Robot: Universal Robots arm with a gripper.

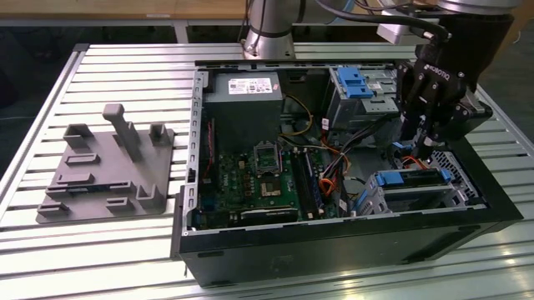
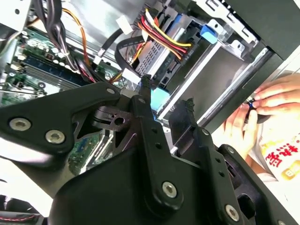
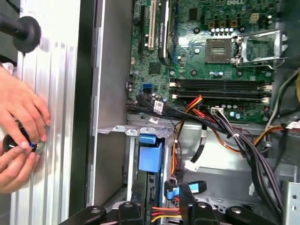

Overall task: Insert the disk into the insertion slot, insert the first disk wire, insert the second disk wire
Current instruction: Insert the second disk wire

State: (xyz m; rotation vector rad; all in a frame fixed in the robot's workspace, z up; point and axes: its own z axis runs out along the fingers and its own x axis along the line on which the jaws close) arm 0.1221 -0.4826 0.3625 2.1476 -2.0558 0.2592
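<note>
Black metal gripper (image 2: 168,96): lowered into the open case at the exterior view's right; jaws stand apart with a moderate gap.
Blue flat cable (image 3: 171,191): curved end lies in that gap in the first wrist view; contact with the jaws cannot be told.
Silver disk in bright blue carrier rail (image 1: 413,177): seated in the slot, just beside the gripper's tip.
Low silver perforated insertion slot (image 1: 434,199): in the case's corner at the exterior view's right, holding the disk.
Black, orange, red and yellow wire bundle (image 3: 225,133): runs between board and cage.
Green motherboard (image 1: 267,181): on the case floor, beside the slot.
Tall grey bay with blue latch (image 1: 354,84): near the gripper.
Black computer case (image 1: 334,247): open-topped, on the table.
Grey moulded fixture plate (image 1: 100,172): well apart, at the exterior view's left.
Slatted aluminium table (image 1: 100,256): bears case and plate.
Person's hands (image 3: 21,126): on the table just outside the case wall, around a small black object.
</note>
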